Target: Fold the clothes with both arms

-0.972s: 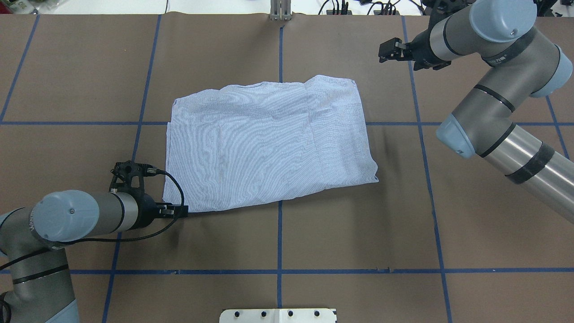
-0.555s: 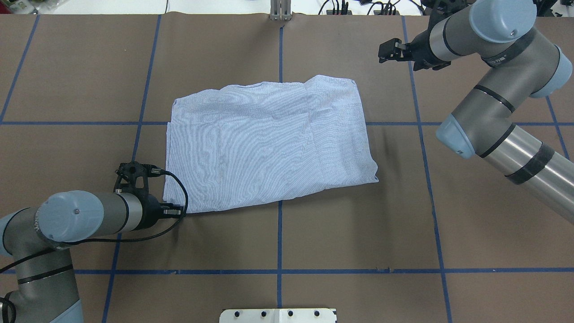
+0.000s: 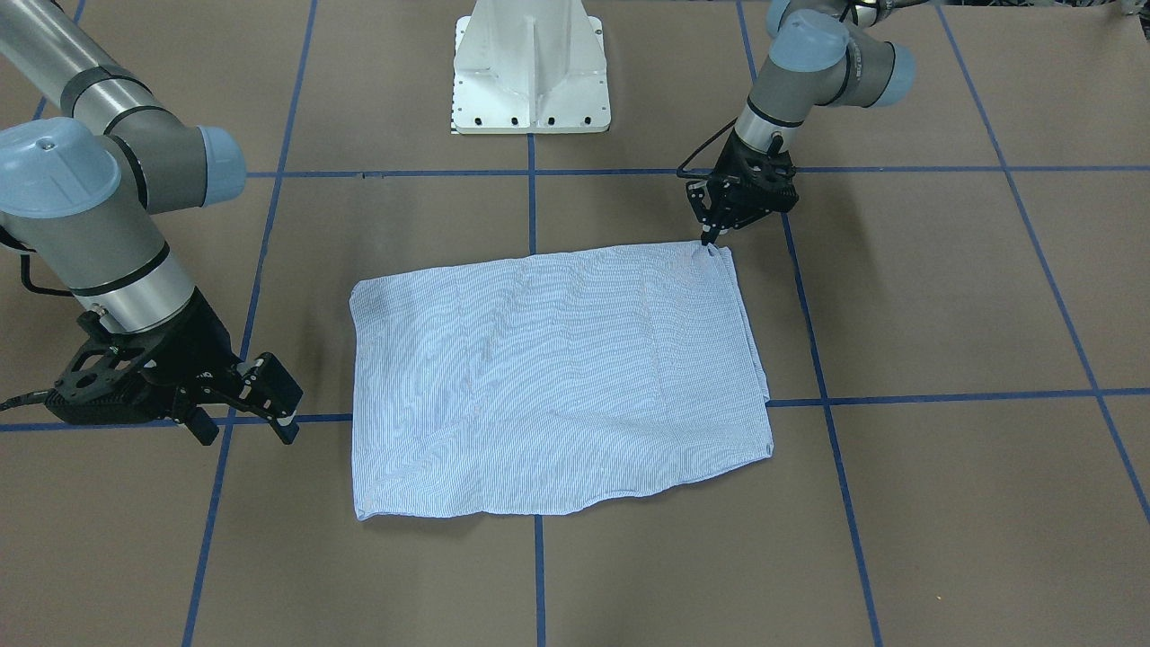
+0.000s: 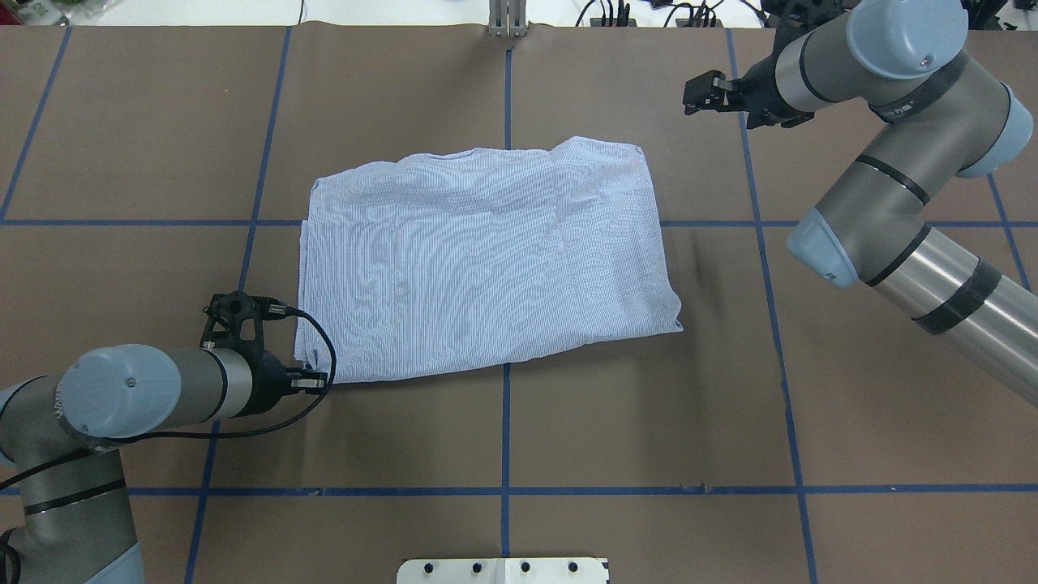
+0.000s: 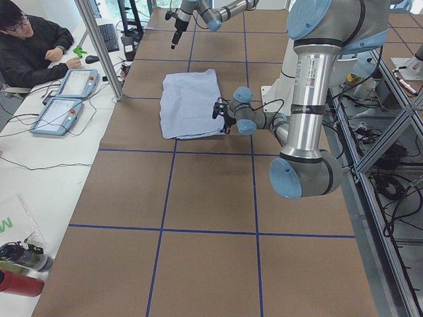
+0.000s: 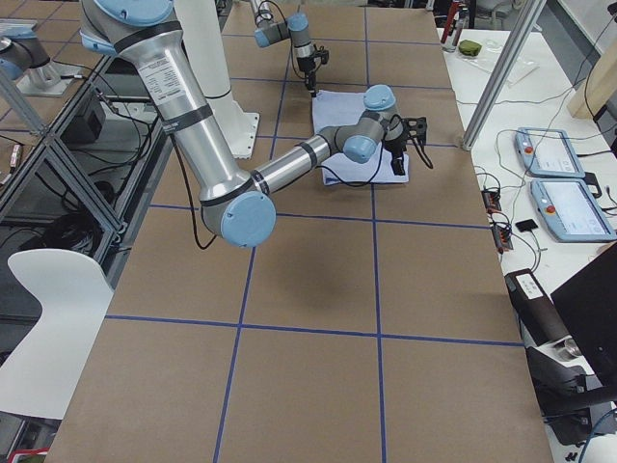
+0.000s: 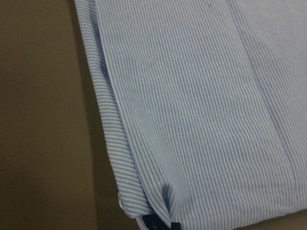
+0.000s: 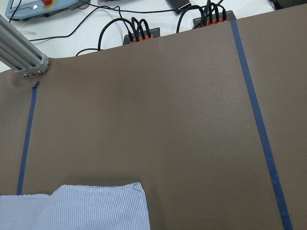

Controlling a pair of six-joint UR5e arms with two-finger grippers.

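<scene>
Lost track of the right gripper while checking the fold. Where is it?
In the overhead view the right gripper is at upper right, clear of the shirt, beyond its far right corner.

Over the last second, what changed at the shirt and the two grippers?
The left gripper drew back slightly leftward at the near-left corner of the shirt. That corner now puckers at its closed tips and appears pinched. The right gripper stayed open and apart from the shirt, and the rest of the shirt lay as before.
</scene>
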